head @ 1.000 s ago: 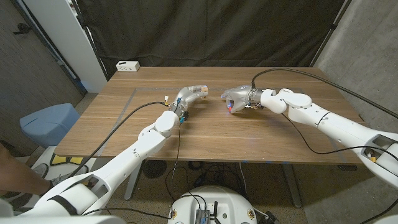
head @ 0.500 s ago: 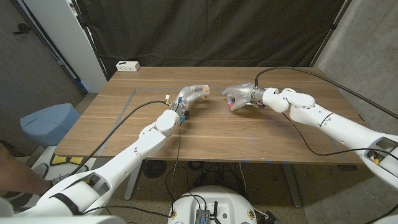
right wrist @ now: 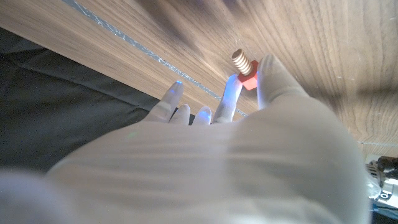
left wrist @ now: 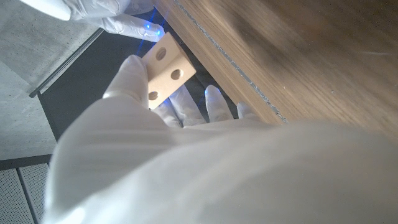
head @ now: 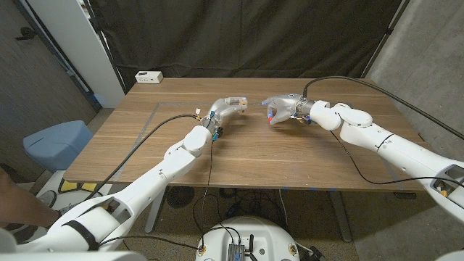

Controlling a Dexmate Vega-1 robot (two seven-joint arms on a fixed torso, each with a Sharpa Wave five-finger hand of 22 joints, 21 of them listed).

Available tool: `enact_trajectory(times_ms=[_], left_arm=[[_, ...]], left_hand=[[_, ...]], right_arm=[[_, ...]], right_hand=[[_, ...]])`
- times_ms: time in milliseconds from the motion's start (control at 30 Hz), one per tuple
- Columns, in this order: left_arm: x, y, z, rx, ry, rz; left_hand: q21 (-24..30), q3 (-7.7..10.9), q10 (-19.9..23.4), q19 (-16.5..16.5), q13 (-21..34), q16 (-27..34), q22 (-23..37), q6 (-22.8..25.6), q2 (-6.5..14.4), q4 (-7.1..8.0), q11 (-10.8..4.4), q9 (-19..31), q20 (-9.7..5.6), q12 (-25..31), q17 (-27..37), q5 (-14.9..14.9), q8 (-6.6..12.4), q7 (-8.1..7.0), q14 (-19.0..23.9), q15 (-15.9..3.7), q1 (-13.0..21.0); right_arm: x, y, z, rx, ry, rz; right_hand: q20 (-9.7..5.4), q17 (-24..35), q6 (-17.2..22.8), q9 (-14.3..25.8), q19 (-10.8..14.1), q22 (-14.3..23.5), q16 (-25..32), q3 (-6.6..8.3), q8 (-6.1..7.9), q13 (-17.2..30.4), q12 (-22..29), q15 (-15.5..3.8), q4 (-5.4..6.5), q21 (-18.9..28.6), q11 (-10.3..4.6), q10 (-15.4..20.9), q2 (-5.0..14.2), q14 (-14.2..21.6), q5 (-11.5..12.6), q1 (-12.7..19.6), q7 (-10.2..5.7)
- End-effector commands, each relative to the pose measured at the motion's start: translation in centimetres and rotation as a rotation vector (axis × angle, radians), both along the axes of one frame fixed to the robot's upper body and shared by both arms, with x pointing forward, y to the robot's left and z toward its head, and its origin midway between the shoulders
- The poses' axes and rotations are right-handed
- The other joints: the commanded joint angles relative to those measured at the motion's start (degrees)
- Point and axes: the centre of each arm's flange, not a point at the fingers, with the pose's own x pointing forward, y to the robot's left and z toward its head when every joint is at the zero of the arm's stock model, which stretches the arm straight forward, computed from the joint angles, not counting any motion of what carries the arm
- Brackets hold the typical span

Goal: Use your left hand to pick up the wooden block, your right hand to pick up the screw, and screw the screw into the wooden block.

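Note:
My left hand (head: 229, 107) is raised above the table's middle and holds the pale wooden block (head: 241, 105). In the left wrist view the block (left wrist: 164, 68) shows three round holes, gripped between the fingers of that hand (left wrist: 186, 155). My right hand (head: 283, 109) hovers a short way to the right of it and pinches the screw (head: 270, 116). The right wrist view shows the screw (right wrist: 244, 66) with a red head and a tan threaded shaft sticking out past the fingers of the right hand (right wrist: 224, 155). A small gap separates block and screw.
The wooden table (head: 290, 156) carries a white power strip (head: 149, 77) at its far left corner. A blue bin (head: 56, 142) stands on the floor to the left. Black cables trail from both arms across the table.
The right hand has risen a little. The right hand with the screw has drifted slightly rightward; the gap to the block stays small.

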Motion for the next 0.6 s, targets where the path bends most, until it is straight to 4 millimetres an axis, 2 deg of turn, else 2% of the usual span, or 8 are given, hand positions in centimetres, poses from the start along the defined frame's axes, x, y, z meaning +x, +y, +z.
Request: enact_trajectory(times_ms=[33,600], left_arm=[[-0.2,-0.8,0.5,0.019,-0.018,-0.016],[-0.4,-1.5,1.0,0.010,-0.049,-0.029]], left_hand=[[0.2,-0.12,0.5,0.0,2.0,0.5,0.2,2.1,0.5,0.24,-0.17,0.2,-0.26,0.2,0.2,0.4,0.43,-0.10,0.6,-5.93,0.0],[0.3,-0.24,0.8,0.3,2.2,0.5,0.2,2.5,0.7,0.22,-0.17,0.2,-0.52,0.1,0.1,0.4,0.55,0.07,0.8,-6.09,0.0]], right_arm=[[-0.9,-0.9,0.6,0.100,-0.005,0.002],[-2.4,-3.4,1.7,0.279,-0.011,0.008]], right_hand=[[-5.26,0.3,0.5,0.3,0.7,0.1,0.1,0.45,0.59,0.2,0.3,-5.87,-0.06,-0.2,-0.21,0.5,-0.03,0.6,-0.2,0.4,-0.22],[-5.23,0.3,0.7,0.8,1.0,0.1,0.1,0.74,1.47,0.2,0.2,-5.87,-0.05,-0.3,0.12,1.1,0.06,1.1,-0.1,0.5,-0.07]])
